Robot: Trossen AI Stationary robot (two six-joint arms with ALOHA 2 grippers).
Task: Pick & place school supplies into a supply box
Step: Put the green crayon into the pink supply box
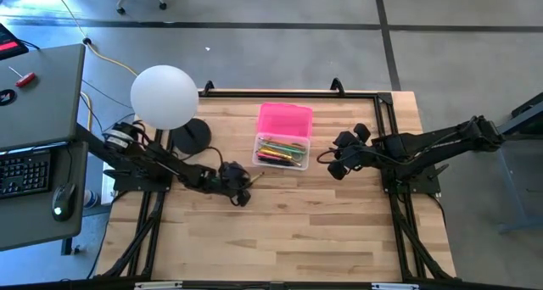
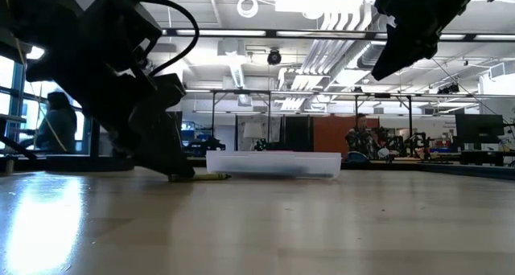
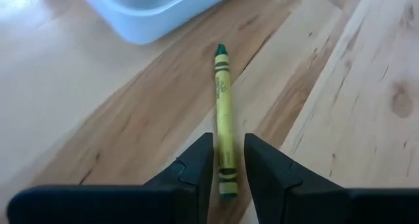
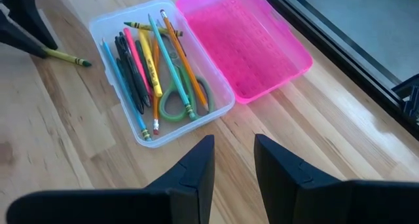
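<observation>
A yellow-green crayon (image 3: 224, 112) lies on the worktop (image 1: 339, 231) just beside the supply box (image 4: 219, 106), its butt between the left claw (image 3: 228, 160) fingers, narrowly parted, apparently not yet pinching. Picking seems underway; next: close, lift, carry over the box. The right claw (image 4: 233, 160) hovers near the box, part-open, empty.

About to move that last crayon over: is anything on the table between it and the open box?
Nothing visible. The yellow-green crayon lies between the left gripper's fingers, with bare wood up to the supply box, whose lid is folded away.
</observation>
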